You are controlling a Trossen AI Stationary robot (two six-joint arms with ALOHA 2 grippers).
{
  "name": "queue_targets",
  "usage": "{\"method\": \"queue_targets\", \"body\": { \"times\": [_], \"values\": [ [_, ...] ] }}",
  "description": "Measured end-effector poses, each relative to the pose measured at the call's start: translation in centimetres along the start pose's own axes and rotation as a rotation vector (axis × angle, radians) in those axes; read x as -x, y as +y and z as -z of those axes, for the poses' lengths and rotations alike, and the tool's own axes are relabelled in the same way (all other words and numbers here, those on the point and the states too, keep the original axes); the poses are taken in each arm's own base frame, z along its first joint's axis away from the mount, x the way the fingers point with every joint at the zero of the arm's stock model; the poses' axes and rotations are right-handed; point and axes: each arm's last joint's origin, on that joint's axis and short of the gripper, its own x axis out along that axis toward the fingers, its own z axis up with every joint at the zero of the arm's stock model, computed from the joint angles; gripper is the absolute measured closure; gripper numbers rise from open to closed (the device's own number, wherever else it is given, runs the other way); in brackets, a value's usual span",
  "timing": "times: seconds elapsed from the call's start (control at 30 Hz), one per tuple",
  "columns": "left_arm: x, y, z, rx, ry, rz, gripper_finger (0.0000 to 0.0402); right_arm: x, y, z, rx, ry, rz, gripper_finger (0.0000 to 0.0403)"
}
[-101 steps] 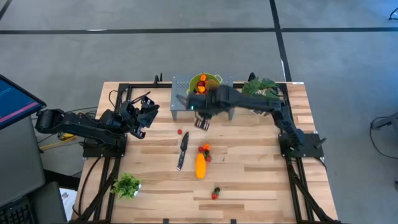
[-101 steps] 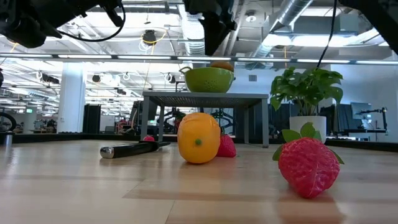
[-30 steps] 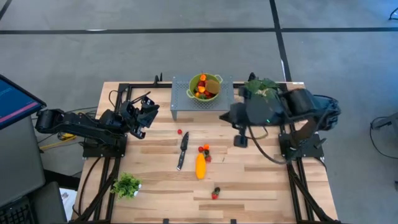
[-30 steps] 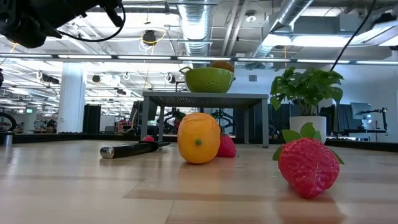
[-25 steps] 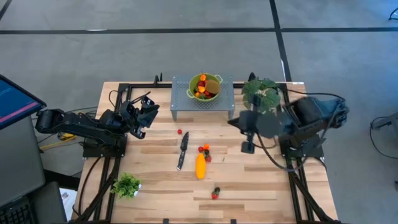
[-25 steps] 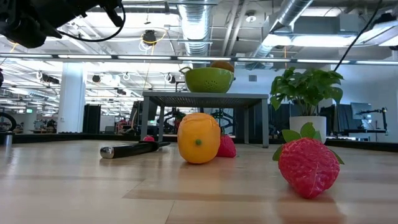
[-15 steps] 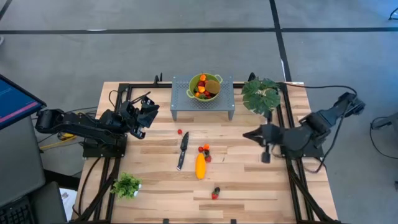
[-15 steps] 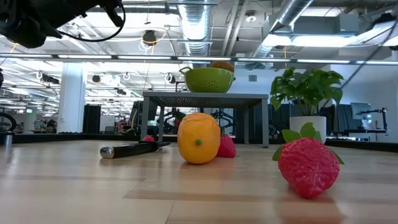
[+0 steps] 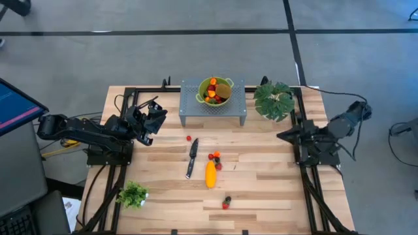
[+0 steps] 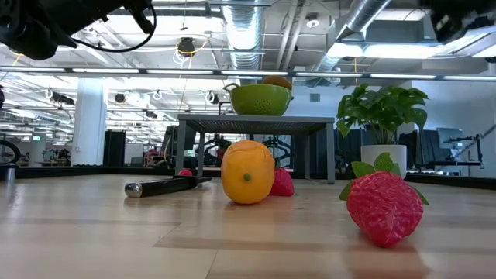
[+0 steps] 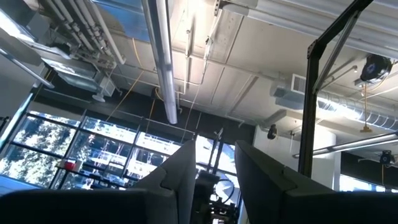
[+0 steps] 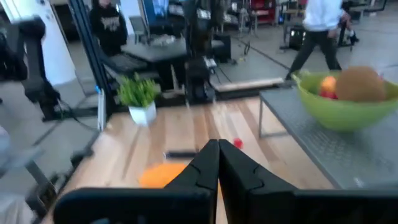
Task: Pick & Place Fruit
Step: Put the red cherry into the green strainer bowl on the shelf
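Several fruit pieces (image 9: pixel 214 91) sit in the green bowl (image 9: pixel 223 98) on the grey stand (image 9: pixel 192 109), presumably delivered. Others lie mid-table: yellow fruit (image 9: pixel 210 174), strawberries (image 9: pixel 225 205). Right gripper (image 9: pixel 282 136) clenched, empty, still moving at table's right. Left gripper (image 9: pixel 155 111) slightly parted, empty, idle.

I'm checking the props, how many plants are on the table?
2. A large plant beside the rack, right arm's side; a small plant at the opposite edge, left arm's side. None seems hidden.
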Motion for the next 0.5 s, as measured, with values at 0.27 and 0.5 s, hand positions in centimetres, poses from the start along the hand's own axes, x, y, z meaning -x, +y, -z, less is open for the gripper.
{"method": "queue_targets", "body": {
  "times": [0.27,0.5],
  "values": [
    [0.0,0.0,0.0,0.000,-0.001,0.000,0.0296,3.2,-2.8,0.8,-0.093,-0.074,-0.009,0.0397],
    [0.0,0.0,0.0,0.003,-0.005,0.004,0.0296,3.3,-2.7,0.2,-0.093,-0.072,-0.015,0.0397]
  ]
}}
